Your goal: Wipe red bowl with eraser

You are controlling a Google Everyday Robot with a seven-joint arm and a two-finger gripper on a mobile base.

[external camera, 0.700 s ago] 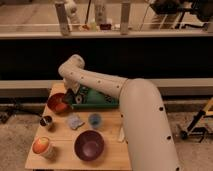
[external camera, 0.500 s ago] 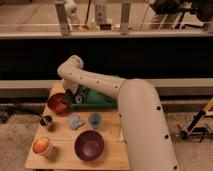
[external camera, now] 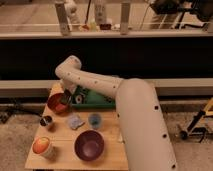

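Jaws of the gripper [external camera: 66, 98] reach down at the right inner edge of the red bowl [external camera: 54, 104]; they show only as a dark shape, but they are shut; whether they are holding something thin cannot be told. The red bowl sits at the back left of the wooden counter [external camera: 62, 136], and its inside is too dark to read. The white arm [external camera: 100, 84] curves over a green tray [external camera: 92, 100] just right of the bowl and hides the counter's right side. In front lie a small dark cup [external camera: 46, 121], a crumpled grey-blue object [external camera: 75, 121] and a small blue cup [external camera: 94, 120]. Nearest the camera are an orange-and-white round container [external camera: 42, 146] and a larger purple bowl [external camera: 89, 145], apparently empty.
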